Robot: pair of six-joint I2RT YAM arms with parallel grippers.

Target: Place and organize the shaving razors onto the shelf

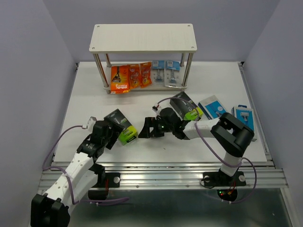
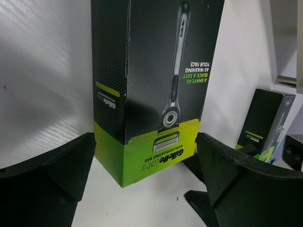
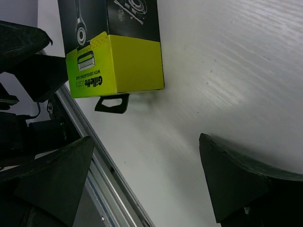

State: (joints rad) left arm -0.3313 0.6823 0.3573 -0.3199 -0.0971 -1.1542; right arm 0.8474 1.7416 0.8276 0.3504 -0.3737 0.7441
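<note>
Razor box point(image 2: 151, 71), top cropped, sits before the gaping left tool point(image 2: 146, 146); right tool point(image 3: 146, 141) gapes empty too.

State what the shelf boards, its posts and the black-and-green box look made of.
Shelf boards: pale wood or laminate, matte, with faint grain lines.
Posts: shiny silver, likely metal.
Black-and-green box: printed cardboard, slightly satin, with crisp folded edges.
</note>
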